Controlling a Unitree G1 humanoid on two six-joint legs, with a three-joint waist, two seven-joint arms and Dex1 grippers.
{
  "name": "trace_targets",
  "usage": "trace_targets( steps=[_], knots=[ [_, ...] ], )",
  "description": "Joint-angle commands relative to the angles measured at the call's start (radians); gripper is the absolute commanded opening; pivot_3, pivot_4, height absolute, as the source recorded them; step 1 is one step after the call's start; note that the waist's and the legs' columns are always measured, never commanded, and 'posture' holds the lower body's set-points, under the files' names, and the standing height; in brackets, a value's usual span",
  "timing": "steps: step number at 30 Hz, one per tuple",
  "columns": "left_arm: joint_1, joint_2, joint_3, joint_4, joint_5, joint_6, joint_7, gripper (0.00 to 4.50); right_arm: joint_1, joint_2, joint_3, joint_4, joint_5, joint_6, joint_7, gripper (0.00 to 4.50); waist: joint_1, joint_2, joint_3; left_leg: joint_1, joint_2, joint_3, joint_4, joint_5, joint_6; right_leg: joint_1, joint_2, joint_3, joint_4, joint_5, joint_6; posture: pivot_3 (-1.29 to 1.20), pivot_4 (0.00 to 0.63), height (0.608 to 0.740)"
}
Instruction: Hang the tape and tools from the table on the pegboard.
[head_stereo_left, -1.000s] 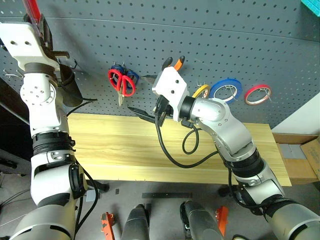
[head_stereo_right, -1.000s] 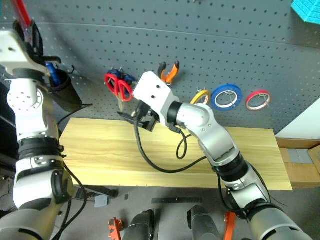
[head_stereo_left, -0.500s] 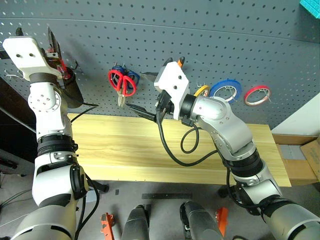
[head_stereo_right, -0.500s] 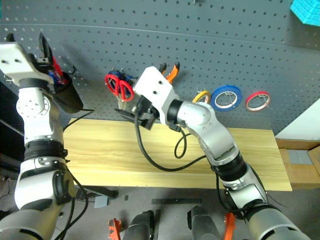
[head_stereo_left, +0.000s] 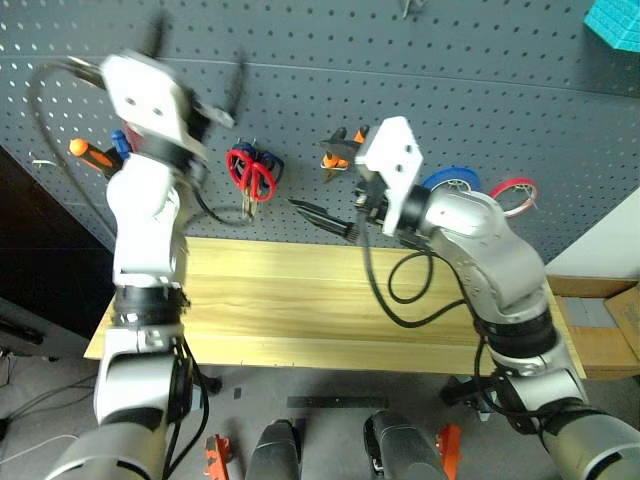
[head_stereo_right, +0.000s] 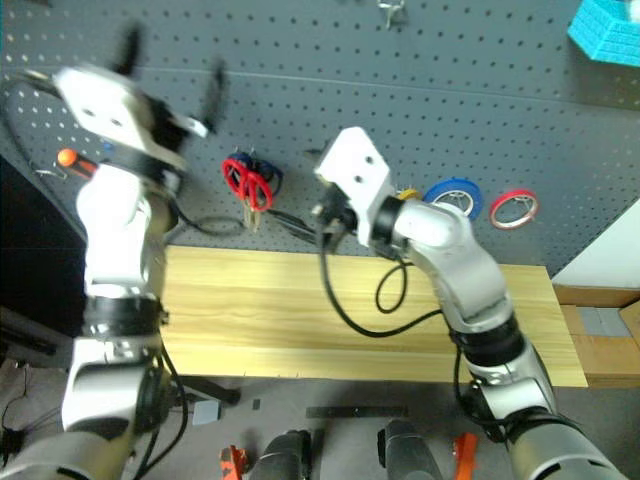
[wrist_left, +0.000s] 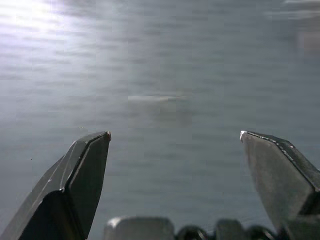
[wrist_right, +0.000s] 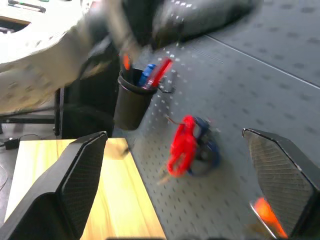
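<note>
Since a second ago the left tool (head_stereo_left: 195, 55) has let go of the red screwdriver (wrist_right: 159, 71) and swung right, up in front of the pegboard (head_stereo_left: 480, 90); its fingers (wrist_left: 82, 170) now stand wide apart with nothing between them. Right tool (head_stereo_left: 322, 215) has shifted a little to the right, jaws fully spread, empty, held above the bench (head_stereo_left: 300, 300) near its back edge.

Screwdriver now stands in a black cup (wrist_right: 131, 102) hung on the pegboard, beside a blue-handled item, above the bench's left end. Orange-handled screwdriver (head_stereo_left: 92, 152) sticks out just left of the left arm.

Red scissors (head_stereo_left: 252, 175) hang on a hook above the back edge, left of centre, overlapping blue scissors (head_stereo_left: 270, 160). Pliers (head_stereo_left: 338, 150) hang just right of them, partly behind the right tool's white housing. Yellow tape (head_stereo_right: 407, 194) is mostly hidden behind the right arm; only a sliver shows on the board. Blue roll (head_stereo_left: 455, 180) and red roll (head_stereo_left: 512, 192) hang further right.

Bench top carries no tools.
</note>
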Motion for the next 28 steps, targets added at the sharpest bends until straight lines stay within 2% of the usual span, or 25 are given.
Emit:
trace_targets(
  steps=[1, 4, 7, 13, 15, 18, 25, 28],
  knots=[
    [0.127, -0.016, -0.036, -0.191, -0.088, 0.251, -0.025, 4.47, 0.080, -0.060, -0.042, -0.098, 0.038, 0.035, 0.021, 4.50, -0.013, 0.001, -0.001, 0.001, 0.000, -0.001, 0.000, 0.000, 0.000, 0.001, 0.001, 0.000, 0.001, 0.000, 0.000, -0.14, 0.108, 0.740],
    [0.260, -0.065, -0.053, -0.307, -0.089, 0.385, 0.033, 4.47, 0.178, -0.114, -0.046, -0.141, 0.035, 0.049, 0.014, 4.50, -0.037, 0.001, -0.001, 0.003, 0.001, -0.002, 0.004, 0.000, 0.000, 0.001, 0.002, 0.000, 0.008, 0.000, 0.000, -0.14, 0.103, 0.740],
    [0.397, -0.118, -0.081, -0.352, -0.031, 0.446, 0.100, 4.47, 0.295, -0.135, -0.047, -0.147, 0.014, 0.044, -0.020, 4.50, -0.038, 0.004, -0.007, 0.011, 0.001, -0.001, 0.004, 0.000, 0.001, 0.007, 0.002, 0.002, 0.011, -0.001, 0.000, -0.14, 0.093, 0.740],
    [0.580, -0.121, -0.108, -0.224, 0.088, 0.355, 0.107, 4.47, 0.503, -0.079, -0.046, 0.005, -0.097, -0.092, -0.167, 4.50, -0.035, 0.006, -0.045, 0.017, 0.001, 0.002, 0.004, 0.001, 0.001, 0.010, 0.006, 0.008, 0.012, -0.002, 0.001, -0.13, 0.060, 0.740],
    [0.614, -0.124, -0.098, -0.176, 0.110, 0.333, 0.114, 4.47, 0.557, -0.045, -0.060, 0.073, -0.130, -0.156, -0.223, 4.50, -0.034, 0.006, -0.053, 0.020, 0.001, 0.005, 0.004, 0.001, 0.001, 0.012, 0.006, 0.011, 0.012, -0.003, 0.002, -0.12, 0.051, 0.740],
    [0.656, -0.131, -0.068, -0.131, 0.121, 0.304, 0.120, 4.47, 0.614, -0.006, -0.081, 0.169, -0.165, -0.255, -0.279, 4.50, -0.034, 0.007, -0.059, 0.033, 0.001, 0.008, 0.003, 0.001, 0.001, 0.026, 0.006, 0.014, 0.006, -0.004, 0.005, -0.10, 0.032, 0.740],
    [0.704, -0.140, 0.044, 0.015, 0.128, 0.214, 0.181, 4.47, 0.666, 0.024, -0.140, 0.399, -0.203, -0.433, -0.345, 4.50, -0.031, 0.009, -0.101, 0.033, 0.002, 0.010, 0.000, 0.000, 0.002, 0.028, 0.006, 0.016, -0.001, -0.003, 0.005, -0.07, 0.004, 0.740],
    [0.694, -0.155, 0.128, 0.096, 0.113, 0.176, 0.249, 4.47, 0.651, 0.033, -0.197, 0.492, -0.184, -0.417, -0.379, 4.50, -0.028, 0.009, -0.112, 0.034, 0.002, 0.011, -0.001, 0.000, 0.002, 0.028, 0.006, 0.016, -0.002, -0.003, 0.005, -0.06, 0.000, 0.740]
  ],
)
